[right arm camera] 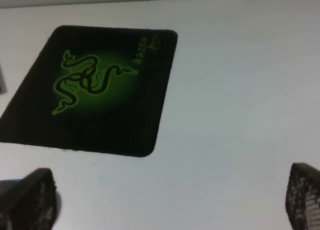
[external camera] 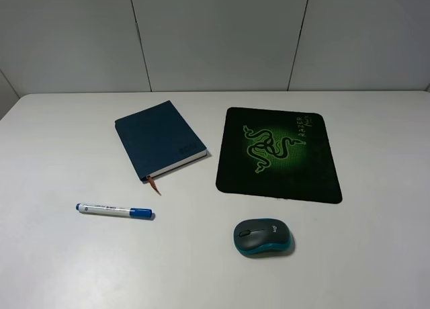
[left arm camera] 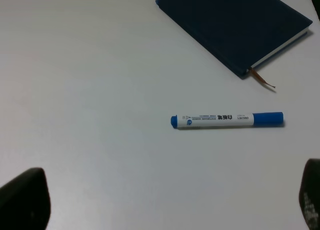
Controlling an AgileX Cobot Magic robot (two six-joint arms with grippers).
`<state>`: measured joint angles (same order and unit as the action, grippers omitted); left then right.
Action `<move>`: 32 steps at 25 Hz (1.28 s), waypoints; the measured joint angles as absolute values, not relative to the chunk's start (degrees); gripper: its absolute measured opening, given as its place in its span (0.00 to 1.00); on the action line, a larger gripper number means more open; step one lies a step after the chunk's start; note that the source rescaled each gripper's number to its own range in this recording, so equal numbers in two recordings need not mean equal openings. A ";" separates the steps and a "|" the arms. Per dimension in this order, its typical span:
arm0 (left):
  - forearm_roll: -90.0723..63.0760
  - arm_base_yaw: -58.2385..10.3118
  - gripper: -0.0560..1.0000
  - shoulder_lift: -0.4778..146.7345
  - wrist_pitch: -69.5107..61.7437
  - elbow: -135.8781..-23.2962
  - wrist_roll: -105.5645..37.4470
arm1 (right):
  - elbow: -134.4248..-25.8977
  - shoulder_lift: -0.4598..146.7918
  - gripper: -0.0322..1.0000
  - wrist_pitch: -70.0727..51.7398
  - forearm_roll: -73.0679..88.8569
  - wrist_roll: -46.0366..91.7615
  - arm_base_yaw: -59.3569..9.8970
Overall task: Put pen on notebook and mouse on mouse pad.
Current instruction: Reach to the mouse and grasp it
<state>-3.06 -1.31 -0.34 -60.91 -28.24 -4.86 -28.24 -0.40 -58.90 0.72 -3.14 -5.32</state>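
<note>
Exterior high alone shows whole mouse [external camera: 263, 238]

mouse pad [external camera: 316, 171] faced in matt cloth, notebook [external camera: 158, 140] bound in matt grained cover, pen [external camera: 114, 210] and mouse [external camera: 263, 238] moulded in smooth plastic, table [external camera: 60, 154] finished smooth

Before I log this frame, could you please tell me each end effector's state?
Left end effector: open, holding nothing.
Right end effector: open, holding nothing.

All of notebook [left arm camera: 230, 25] inside table edge
</note>
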 joint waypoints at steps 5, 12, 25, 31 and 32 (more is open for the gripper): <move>-3.06 -1.31 1.00 -0.34 -60.91 -28.24 -4.86 | -28.24 -0.40 1.00 -58.90 0.72 -3.14 -5.32; -3.11 -1.31 1.00 -0.34 -60.91 -28.24 -4.86 | -28.24 -0.40 1.00 -58.90 0.72 -3.14 -5.32; -3.11 -1.31 1.00 -0.34 -60.91 -28.24 -4.86 | -28.24 -0.40 1.00 -58.90 1.40 -3.14 -5.32; -3.11 -1.31 1.00 -0.34 -60.91 -28.24 -4.86 | -29.81 0.82 1.00 -58.90 5.91 -3.14 -5.32; -3.11 -1.31 1.00 -0.34 -60.91 -28.24 -4.86 | -30.67 2.26 1.00 -58.90 6.70 -3.14 -5.32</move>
<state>-3.11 -1.31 -0.34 -60.91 -28.24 -4.86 -30.67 2.26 -58.90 6.70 -3.14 -5.32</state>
